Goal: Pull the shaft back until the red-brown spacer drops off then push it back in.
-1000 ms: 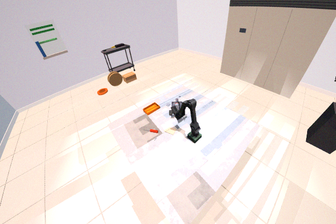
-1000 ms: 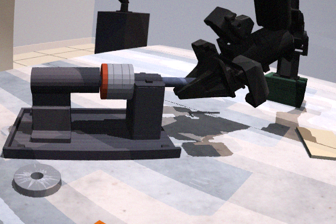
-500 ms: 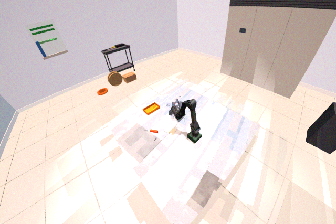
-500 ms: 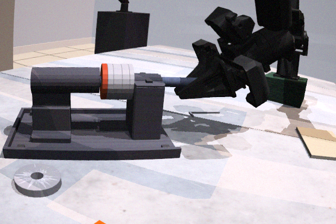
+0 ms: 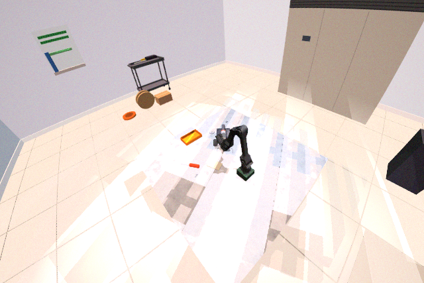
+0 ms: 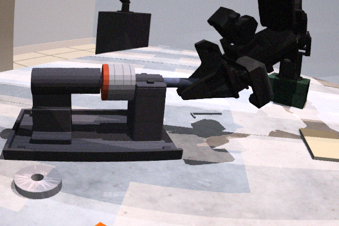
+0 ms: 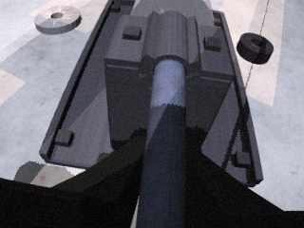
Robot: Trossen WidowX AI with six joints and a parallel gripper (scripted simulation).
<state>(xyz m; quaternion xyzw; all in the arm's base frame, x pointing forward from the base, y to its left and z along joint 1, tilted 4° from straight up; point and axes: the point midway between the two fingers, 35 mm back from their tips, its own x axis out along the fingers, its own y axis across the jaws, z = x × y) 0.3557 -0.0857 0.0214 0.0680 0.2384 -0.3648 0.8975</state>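
The big dark housing block (image 6: 65, 81) stands at the left of the exterior view. The red-brown spacer (image 6: 104, 82), seen as orange-red, sits right beside its face, still in the row. Several pale grey spacers (image 6: 122, 82) sit against it, reaching the dark support block (image 6: 148, 114) (image 7: 128, 100). The blue-grey shaft (image 6: 175, 81) (image 7: 168, 87) comes out of the support block towards the arm. My gripper (image 6: 190, 83) (image 7: 161, 148) is shut on the shaft, a short way outside the support block. The shaft inside the spacers and at the housing bore is hidden.
The fixture stands on a rimmed dark base (image 6: 92, 155) (image 7: 256, 166). A grey ring (image 6: 24, 181) (image 7: 45, 25) and a dark ring (image 7: 246, 51) lie beside it. A hex key (image 6: 207, 114), a tan plate (image 6: 326, 146), an orange tray (image 5: 183, 141) and a red handle (image 5: 194, 165) are near.
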